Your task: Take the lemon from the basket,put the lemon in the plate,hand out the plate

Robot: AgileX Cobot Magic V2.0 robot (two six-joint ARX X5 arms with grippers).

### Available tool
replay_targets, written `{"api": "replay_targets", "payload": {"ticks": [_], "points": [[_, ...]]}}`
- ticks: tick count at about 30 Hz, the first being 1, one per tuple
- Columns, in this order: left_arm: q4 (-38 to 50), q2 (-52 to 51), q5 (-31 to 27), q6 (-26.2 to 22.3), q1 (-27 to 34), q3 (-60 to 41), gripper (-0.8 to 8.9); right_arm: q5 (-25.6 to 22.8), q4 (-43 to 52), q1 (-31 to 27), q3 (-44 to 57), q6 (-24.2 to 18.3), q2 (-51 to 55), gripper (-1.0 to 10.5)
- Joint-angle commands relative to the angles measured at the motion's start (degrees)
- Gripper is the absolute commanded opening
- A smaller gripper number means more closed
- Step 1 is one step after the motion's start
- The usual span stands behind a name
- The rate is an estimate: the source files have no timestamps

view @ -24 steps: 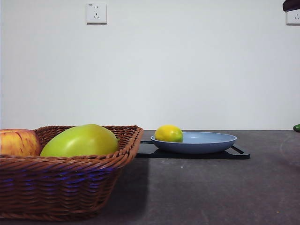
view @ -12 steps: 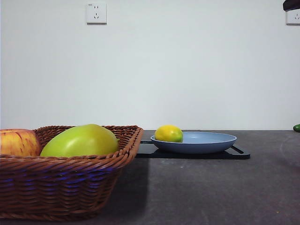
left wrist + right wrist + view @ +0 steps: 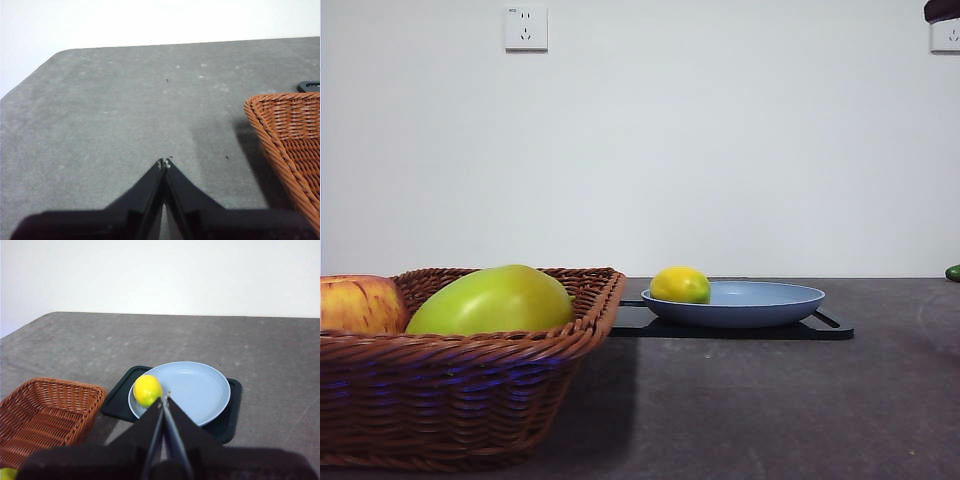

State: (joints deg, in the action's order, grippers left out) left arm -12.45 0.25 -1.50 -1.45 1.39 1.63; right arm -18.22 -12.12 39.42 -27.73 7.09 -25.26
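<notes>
The lemon [image 3: 680,285] lies in the light-blue plate [image 3: 760,300], at the side nearer the basket. It also shows in the right wrist view [image 3: 147,390], on the plate [image 3: 195,390]. The brown wicker basket [image 3: 450,400] stands at the near left and shows in the right wrist view [image 3: 45,415] and the left wrist view [image 3: 290,140]. My right gripper [image 3: 165,400] is shut and empty, held high above the table and apart from the plate. My left gripper [image 3: 165,162] is shut and empty over bare table beside the basket.
A large green fruit [image 3: 492,300] and a red-yellow apple [image 3: 358,304] lie in the basket. The plate stands on a flat black tray [image 3: 820,328]. A black arm tip [image 3: 942,10] shows at the top right corner. A small green thing [image 3: 953,272] sits at the right edge.
</notes>
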Motion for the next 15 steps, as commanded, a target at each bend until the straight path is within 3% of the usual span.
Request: {"api": "replay_targets", "payload": {"ticks": [1, 14, 15], "points": [[-0.68, -0.15, 0.17, 0.33, 0.20, -0.26, 0.08, -0.20, 0.50, 0.42, -0.61, 0.57, -0.07, 0.0], [-0.68, -0.15, 0.17, 0.33, 0.20, -0.26, 0.08, -0.20, 0.42, 0.42, -0.61, 0.33, -0.07, 0.0], [-0.68, -0.15, 0.17, 0.33, 0.20, -0.26, 0.08, -0.39, 0.50, 0.39, -0.61, -1.51, -0.07, 0.0]]}}
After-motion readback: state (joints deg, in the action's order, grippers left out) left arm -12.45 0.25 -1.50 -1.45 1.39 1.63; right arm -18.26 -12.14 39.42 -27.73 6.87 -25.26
